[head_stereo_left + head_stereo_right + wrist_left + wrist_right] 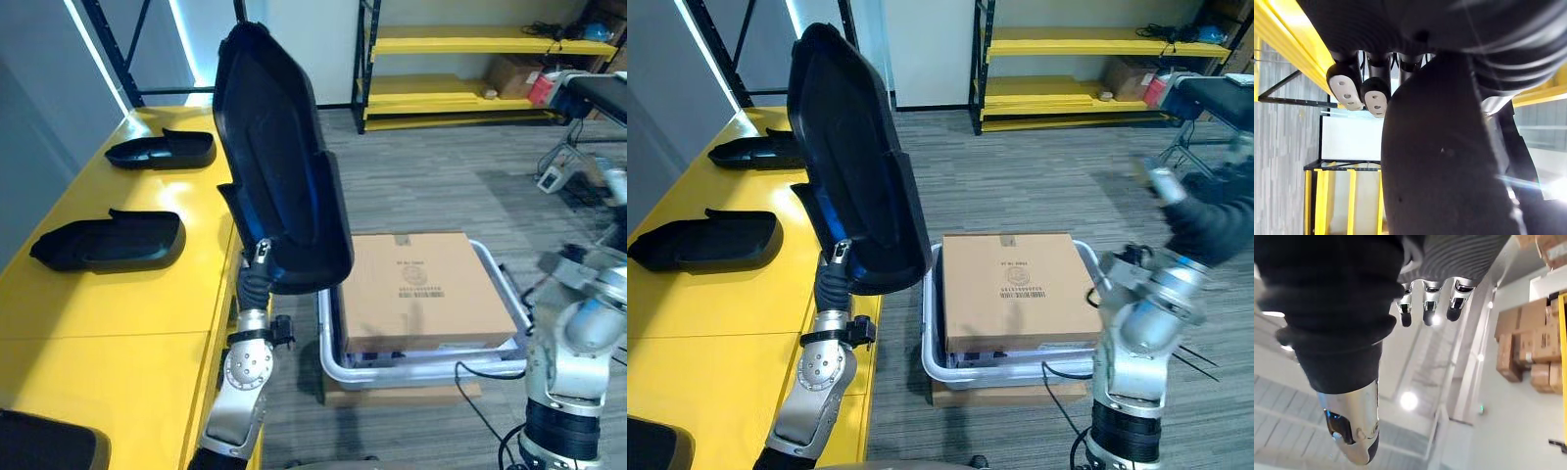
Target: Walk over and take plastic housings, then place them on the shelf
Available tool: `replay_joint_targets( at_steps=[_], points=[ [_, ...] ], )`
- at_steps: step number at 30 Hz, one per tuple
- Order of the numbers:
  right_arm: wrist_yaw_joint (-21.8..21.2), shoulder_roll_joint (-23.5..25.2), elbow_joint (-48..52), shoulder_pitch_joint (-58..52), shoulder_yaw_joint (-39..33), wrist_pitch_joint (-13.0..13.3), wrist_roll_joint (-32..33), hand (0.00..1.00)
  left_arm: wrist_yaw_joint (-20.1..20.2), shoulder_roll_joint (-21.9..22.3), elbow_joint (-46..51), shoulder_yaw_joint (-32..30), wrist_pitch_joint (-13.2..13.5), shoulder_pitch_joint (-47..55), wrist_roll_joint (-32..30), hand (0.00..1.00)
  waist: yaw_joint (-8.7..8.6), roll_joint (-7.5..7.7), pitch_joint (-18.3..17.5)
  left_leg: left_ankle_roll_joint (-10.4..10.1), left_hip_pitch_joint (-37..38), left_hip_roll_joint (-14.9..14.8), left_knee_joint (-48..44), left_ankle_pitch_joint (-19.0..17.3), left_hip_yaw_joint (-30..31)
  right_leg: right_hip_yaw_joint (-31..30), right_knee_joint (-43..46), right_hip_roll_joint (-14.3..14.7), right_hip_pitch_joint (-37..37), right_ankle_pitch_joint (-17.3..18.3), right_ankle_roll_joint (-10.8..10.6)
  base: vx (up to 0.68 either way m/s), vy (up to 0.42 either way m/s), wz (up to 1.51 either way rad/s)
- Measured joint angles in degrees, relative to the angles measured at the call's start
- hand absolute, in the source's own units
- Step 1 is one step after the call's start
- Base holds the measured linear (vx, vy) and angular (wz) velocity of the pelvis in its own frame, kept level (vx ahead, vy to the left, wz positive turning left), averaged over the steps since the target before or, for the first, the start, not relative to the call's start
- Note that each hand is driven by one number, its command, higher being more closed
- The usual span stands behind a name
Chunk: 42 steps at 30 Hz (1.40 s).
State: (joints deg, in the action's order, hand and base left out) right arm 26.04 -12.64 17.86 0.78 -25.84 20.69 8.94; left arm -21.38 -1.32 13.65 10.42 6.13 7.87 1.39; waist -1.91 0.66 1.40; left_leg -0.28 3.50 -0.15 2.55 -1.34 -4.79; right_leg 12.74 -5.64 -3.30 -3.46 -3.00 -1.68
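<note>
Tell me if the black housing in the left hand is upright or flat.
Upright: the held housing stands on end, its long side rising above the left hand.

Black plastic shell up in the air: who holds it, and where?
The left hand grips the black plastic housing by its lower end, standing it upright. The right hand holds nothing.

1. Left arm (pixel 245 370): silver-grey shell, round joint with small screws, black band above.
2. Left hand (pixel 1382 73): dark ribbed cover; dark fingertips (pixel 1345 90) with pale dotted pads.
3. Right hand (pixel 1342 308): dark ribbed cover, silver dark-tipped fingers (pixel 1426 296), silver thumb (pixel 1352 431).
</note>
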Motion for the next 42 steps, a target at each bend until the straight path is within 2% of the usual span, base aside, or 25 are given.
replay_joint_targets(
  at_steps=[1,6,9,13,15,22,25,28,29,30,32,34,35,36,37,38,40,42],
  points=[
    [-0.07,0.38,-2.5,-1.49,-0.08,-0.24,-0.01,0.0,0.0,0.0,0.0,-0.22,0.0,0.33,0.0,1.0,-0.14,0.0,0.0,0.06,-0.06,0.0,-0.01,-0.04,-0.02,-0.06,0.0,0.01,0.08,0.01,-0.02,-0.02,0.007,-0.06],
    [-4.6,5.22,-30.48,-11.94,-0.76,-7.96,0.74,0.0,0.11,0.14,2.83,-2.05,0.15,3.6,-1.68,1.0,-0.38,-0.19,-0.07,0.16,-1.25,-0.04,-0.1,-0.14,-0.1,-0.23,0.01,0.02,1.21,0.04,-0.12,0.0,0.001,-0.01],
    [-8.18,7.16,-41.39,-14.28,-0.15,-9.88,1.83,0.0,0.62,0.37,2.93,-2.28,1.16,3.67,-2.1,1.0,-0.37,-0.5,-0.02,0.26,-1.24,-0.03,-0.12,-0.23,-0.15,-0.28,0.01,-0.01,1.2,0.06,-0.14,0.0,0.0,0.0],
    [-14.17,8.02,-57.72,-16.02,4.83,-11.52,1.55,0.0,2.67,0.36,3.98,-2.07,1.56,4.49,-2.11,1.0,-0.35,-0.59,-0.06,0.36,-0.77,-0.04,-0.61,-0.61,-0.68,-0.62,0.01,-0.11,0.63,0.06,-0.15,-0.03,0.013,-0.04],
    [-16.13,8.68,-61.94,-16.19,6.16,-12.52,1.52,0.0,2.98,-0.14,3.97,-1.87,1.91,4.93,-2.12,1.0,-0.38,-0.87,-0.14,0.34,-0.63,-0.03,-0.61,-0.62,-0.89,-0.63,0.01,-0.18,0.54,-0.02,-0.25,-0.05,0.01,-0.03],
    [-18.68,9.66,-65.32,-15.69,10.3,-14.16,-0.75,0.0,3.96,-1.61,3.91,-1.35,1.98,6.71,-2.15,1.0,-0.28,-1.57,-0.59,0.34,-0.6,0.18,-0.54,-0.59,-0.51,-0.03,0.01,-0.41,0.44,-0.19,-0.49,-0.05,0.006,0.02],
    [-18.72,9.68,-68.18,-14.59,11.99,-14.48,-1.21,0.0,3.91,-1.5,3.87,-0.65,1.97,6.71,-2.13,1.0,-0.19,-1.45,-0.35,0.09,-2.19,0.44,-0.87,-0.75,2.07,1.34,1.37,-0.74,0.88,0.72,-1.01,-0.03,0.001,0.4],
    [-18.67,9.72,-68.9,-14.62,13.11,-14.55,-1.24,0.0,3.63,-0.99,3.77,0.26,1.97,6.5,-2.1,1.0,0.33,-1.47,0.55,0.39,-3.61,0.82,-2.65,-0.55,5.65,-1.13,7.18,-0.95,2.17,4.24,-1.32,0.03,0.02,0.66],
    [-18.65,9.7,-69.54,-14.25,13.47,-14.54,-1.23,0.0,3.68,-1.05,3.75,0.45,1.98,6.1,-2.16,1.0,0.77,-0.91,0.88,0.46,-4.31,1.32,-3.39,-0.4,7.26,-1.17,9.06,-1.37,2.62,6.09,-1.18,0.02,-0.005,0.84],
    [-18.58,9.49,-70.65,-13.79,13.56,-14.56,-1.23,0.0,3.57,-0.96,3.75,0.45,2.0,5.92,-2.13,1.0,1.44,-0.72,1.05,0.37,-5.35,1.67,-4.29,-0.1,9.33,0.16,10.07,-1.55,2.93,6.91,-1.14,0.01,-0.017,0.9],
    [-18.41,9.33,-70.99,-13.47,14.73,-14.54,-1.24,0.0,3.5,-0.91,3.73,0.83,1.99,5.45,-2.13,1.0,1.71,-0.52,1.45,-0.29,-7.14,2.63,-5.4,0.86,12.98,2.6,10.87,-1.9,2.88,7.87,-0.58,-0.02,-0.034,1.16],
    [-18.14,8.73,-71.04,-12.92,15.86,-14.51,-1.39,0.0,2.88,-0.54,3.89,2.72,2.03,4.27,-2.13,1.0,2.93,-0.37,3.1,-1.51,-9.08,3.43,-5.62,3.62,16.57,6.86,12.52,-2.65,2.93,9.53,-0.07,-0.06,-0.041,1.63],
    [-17.52,8.65,-71.35,-11.62,15.92,-14.46,-1.86,0.0,2.11,-0.21,4.05,2.99,2.12,4.44,-2.1,1.0,3.28,-0.58,3.87,-1.92,-9.99,3.39,-4.81,5.12,15.48,8.96,13.06,-2.85,2.9,9.9,0.34,-0.09,-0.041,1.17],
    [-17.25,8.82,-71.5,-10.85,15.98,-14.44,-1.93,0.0,1.86,0.07,4.17,2.95,2.12,4.57,-2.06,1.0,3.42,-0.77,4.21,-1.8,-10.35,2.99,-3.9,4.41,13.06,10.57,13.13,-3.38,2.84,10.02,0.6,-0.17,0.001,1.2],
    [-16.83,8.84,-71.65,-9.22,16.29,-14.41,-2.74,0.0,0.83,0.14,4.3,2.57,2.15,4.51,-2.19,1.0,3.81,-0.68,4.7,2.03,-12.2,0.11,-5.79,2.36,2.22,14.56,13.56,-3.74,3.22,10.19,0.87,-0.16,0.0,1.09],
    [-16.57,8.89,-71.41,-8.88,16.75,-14.34,-2.85,0.0,0.4,0.32,4.38,2.55,2.17,4.47,-2.34,1.0,3.83,-0.49,4.84,3.01,-13.51,-0.95,-8.84,1.27,-2.36,16.09,13.62,-4.23,2.95,10.18,0.86,-0.13,0.004,1.45],
    [-16.23,8.83,-70.85,-9.22,17.9,-14.23,-2.87,0.0,-1.06,1.69,4.41,2.65,2.34,4.5,-4.01,1.0,2.69,-0.32,4.91,4.85,-14.96,-5.09,-20.98,-3.72,-16.04,23.37,13.8,-6.49,0.34,10.28,0.69,-0.04,0.05,1.43],
    [-16.24,8.8,-70.83,-9.77,17.91,-14.18,-2.85,0.0,-2.73,2.51,5.35,2.9,3.12,4.44,-5.78,1.0,2.23,-0.6,4.62,7.18,-13.08,-7.9,-26.65,-6.21,-23.08,27.88,14.75,-8.3,-1.17,10.96,-0.56,-0.03,0.143,1.29]
  ],
)
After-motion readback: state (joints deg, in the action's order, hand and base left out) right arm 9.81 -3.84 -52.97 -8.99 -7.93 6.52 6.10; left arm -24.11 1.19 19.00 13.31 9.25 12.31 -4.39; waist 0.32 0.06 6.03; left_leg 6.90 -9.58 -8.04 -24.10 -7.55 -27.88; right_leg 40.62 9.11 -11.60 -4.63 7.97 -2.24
